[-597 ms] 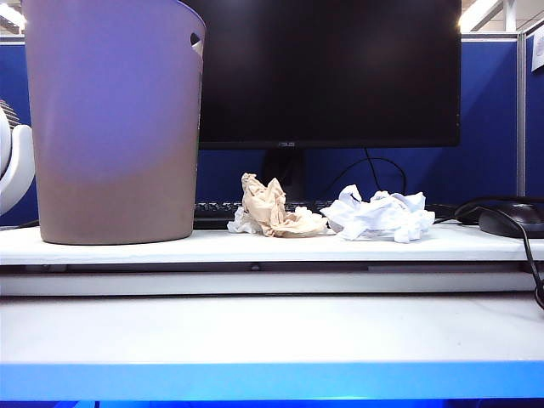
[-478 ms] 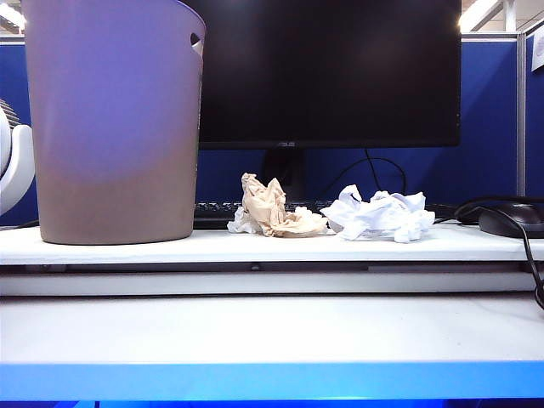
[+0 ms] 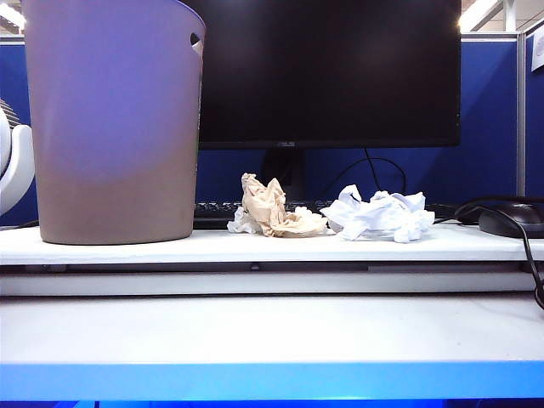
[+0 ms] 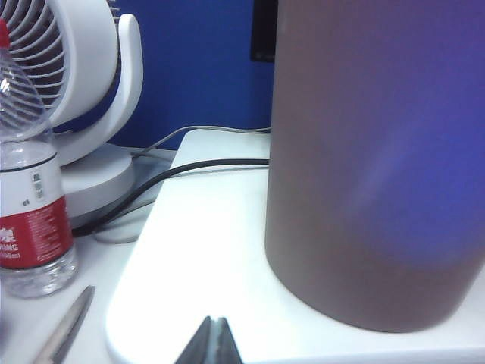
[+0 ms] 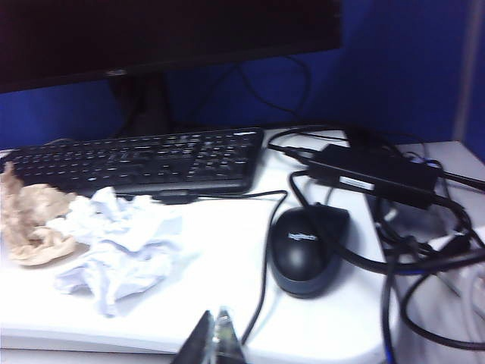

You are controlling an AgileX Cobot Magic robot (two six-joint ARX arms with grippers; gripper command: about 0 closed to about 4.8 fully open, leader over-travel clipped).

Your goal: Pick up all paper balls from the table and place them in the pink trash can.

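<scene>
Two paper wads are the ones plainly in view: a tan paper ball [image 3: 270, 208] and a larger white paper ball [image 3: 380, 215], lying side by side on the raised white surface [image 3: 255, 246] in front of the keyboard [image 5: 144, 159]. A small white scrap [image 3: 243, 223] touches the tan one on its far side from the white; a fourth piece I cannot make out with any certainty.

Both pincers sit low at the near edge, and each shows only as a pair of tips pressed together, holding nothing: the left pincer [image 4: 211, 343] and the right pincer [image 5: 213, 337]. Neither shows in the exterior view.

Ahead of the right pincer and off to its left lies the white ball [image 5: 114, 250], with the tan one [image 5: 30, 224] beyond it on the same side, so the right arm looks the nearer for both. The white wad's long axis runs across the surface, side to side. The pink trash can [image 4: 379, 159] stands ahead and to the right of the left pincer, close, upright, well apart from the paper.

Readable writing: "ASUS" faintly on the monitor [image 3: 327, 72] bezel, probably "logitech" on the mouse [image 5: 307, 249], and partial white letters on the red label of the water bottle [image 4: 30, 182].
</scene>
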